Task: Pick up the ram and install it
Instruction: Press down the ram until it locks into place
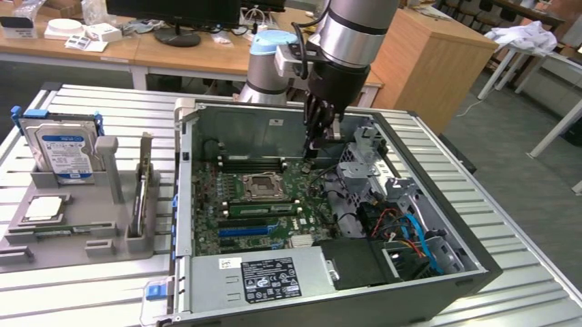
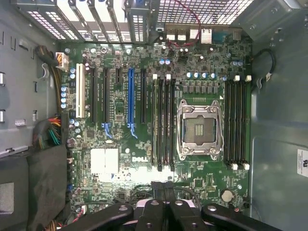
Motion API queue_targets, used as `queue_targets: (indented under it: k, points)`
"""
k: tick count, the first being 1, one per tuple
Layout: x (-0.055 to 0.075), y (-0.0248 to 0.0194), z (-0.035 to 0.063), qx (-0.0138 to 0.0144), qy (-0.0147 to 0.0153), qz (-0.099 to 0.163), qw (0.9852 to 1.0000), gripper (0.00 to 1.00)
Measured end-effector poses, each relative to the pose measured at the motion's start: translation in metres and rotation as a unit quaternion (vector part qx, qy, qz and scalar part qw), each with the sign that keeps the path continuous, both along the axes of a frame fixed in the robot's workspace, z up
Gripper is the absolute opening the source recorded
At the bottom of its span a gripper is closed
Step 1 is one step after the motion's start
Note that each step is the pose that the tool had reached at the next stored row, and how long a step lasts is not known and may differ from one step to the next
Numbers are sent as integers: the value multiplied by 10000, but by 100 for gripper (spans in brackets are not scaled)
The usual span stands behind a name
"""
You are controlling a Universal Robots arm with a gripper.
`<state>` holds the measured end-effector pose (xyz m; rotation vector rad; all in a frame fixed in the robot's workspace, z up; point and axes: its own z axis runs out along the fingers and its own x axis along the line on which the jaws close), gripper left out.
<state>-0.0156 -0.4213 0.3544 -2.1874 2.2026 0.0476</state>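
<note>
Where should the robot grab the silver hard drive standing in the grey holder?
Probably its top edge, from straight above: the hard drive stands upright in the grey holder, bottom slotted in, and its flat faces suit a pinch.

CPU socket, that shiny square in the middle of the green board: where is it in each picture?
Exterior view: the CPU socket lies mid-board, between two banks of black memory slots.
Wrist view: the CPU socket is the silver-framed square between those same banks.
Shared landmark: the blue expansion slot, beyond one bank of memory slots from the socket.
</note>
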Motion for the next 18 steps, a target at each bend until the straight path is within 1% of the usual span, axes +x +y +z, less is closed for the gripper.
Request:
queue_targets:
  k: [6, 18]
  points:
    - [1, 0, -1, 0, 0, 1, 10000, 11]
    - [1, 0, -52, 0, 0, 1, 10000, 11]
